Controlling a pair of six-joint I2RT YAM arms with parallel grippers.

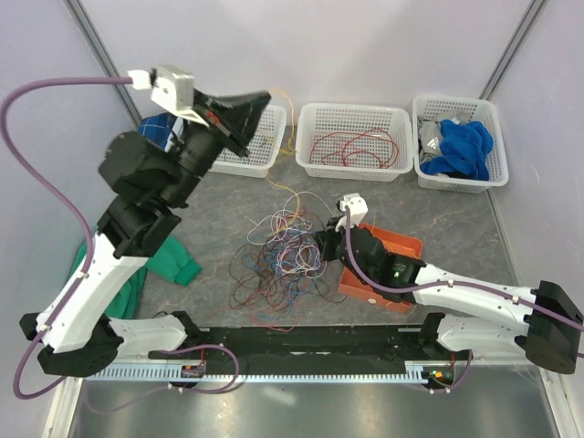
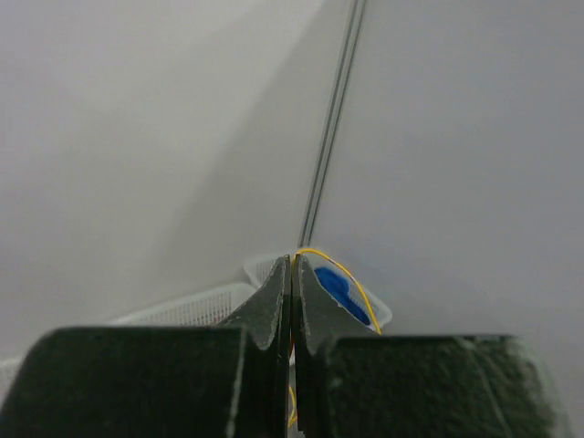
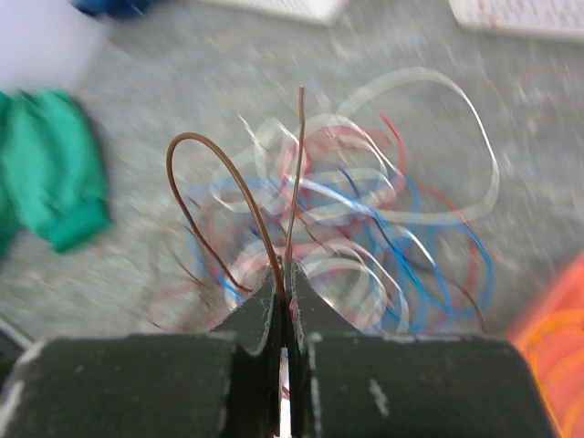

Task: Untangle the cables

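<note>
The tangle of cables [image 1: 283,251], thin wires in red, blue, purple, white and brown, lies on the grey table in the middle. My right gripper [image 1: 321,245] is low at the tangle's right edge, shut on a brown cable. In the right wrist view the brown cable [image 3: 196,151] rises in a loop from the shut jaws [image 3: 285,274], above the blurred tangle [image 3: 392,228]. My left gripper [image 1: 260,99] is raised high at the back left, shut on a yellow cable [image 1: 290,123] that hangs down. The left wrist view shows the yellow cable [image 2: 351,278] arching from the shut gripper [image 2: 292,260].
Three white baskets stand along the back: the left one [image 1: 265,157], the middle one [image 1: 354,109] holding red wires, and the right one [image 1: 456,99] holding blue cloth. An orange tray [image 1: 401,245] lies under the right arm. A green cloth [image 1: 172,260] lies at the left.
</note>
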